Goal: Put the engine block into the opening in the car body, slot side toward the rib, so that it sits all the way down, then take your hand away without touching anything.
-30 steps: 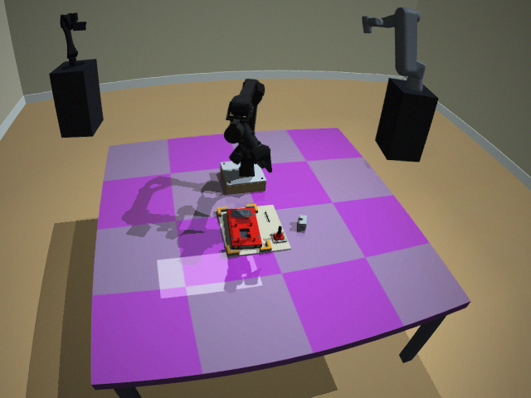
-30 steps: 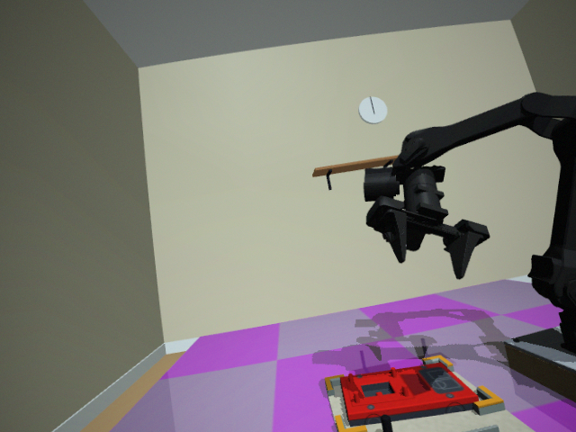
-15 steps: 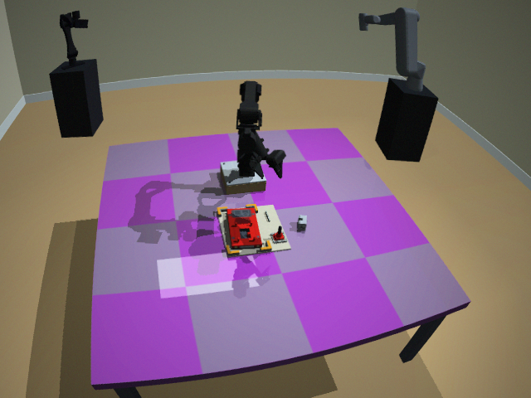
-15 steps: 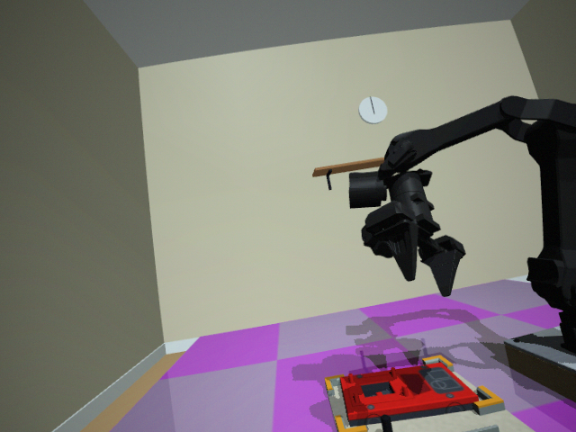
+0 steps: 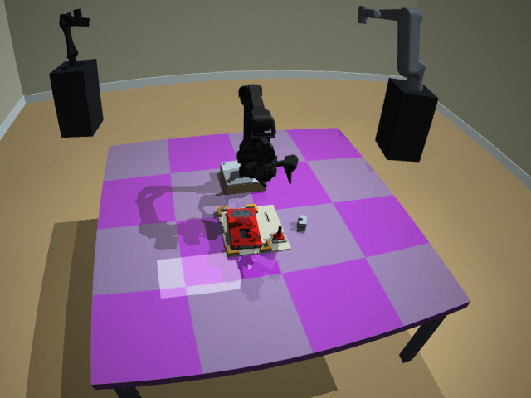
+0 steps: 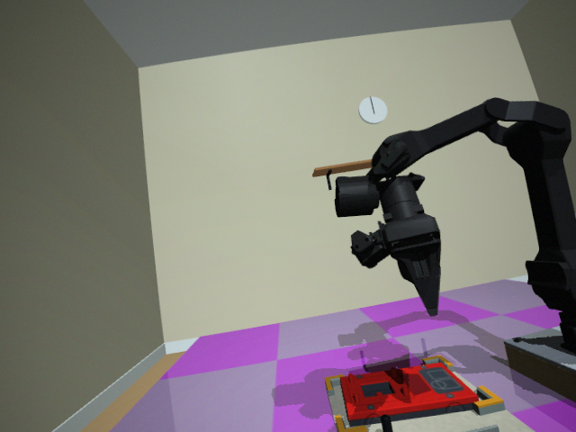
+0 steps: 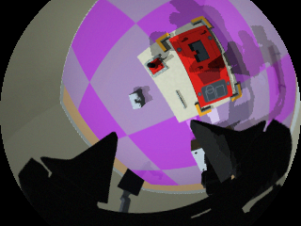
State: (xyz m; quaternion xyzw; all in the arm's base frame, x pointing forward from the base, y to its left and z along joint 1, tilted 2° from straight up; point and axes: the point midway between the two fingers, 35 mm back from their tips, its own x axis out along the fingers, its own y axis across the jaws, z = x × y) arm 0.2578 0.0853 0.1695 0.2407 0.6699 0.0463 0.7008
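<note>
The engine block, a small grey block (image 5: 301,222) (image 7: 135,100), stands on the table to the right of the cream board in the top view, apart from it. A notch shows in its top in the wrist view. The red car body (image 5: 245,221) (image 6: 409,408) (image 7: 181,43) lies on the board between orange corner pieces. Its dark rectangular opening (image 5: 245,233) (image 6: 376,389) (image 7: 199,50) has no block in it. My gripper (image 5: 277,184) (image 6: 432,311) (image 7: 153,130) is open and empty, high above the table. In the exterior view one finger hides the other.
The cream board (image 5: 274,214) (image 7: 166,87) also bears a small red part with a black post (image 5: 279,235) (image 7: 154,65) and a thin dark slot (image 5: 266,215) (image 7: 181,99). The arm's box-shaped base (image 5: 230,171) (image 7: 199,157) stands behind the board. Two other arms stand on pedestals beyond the table.
</note>
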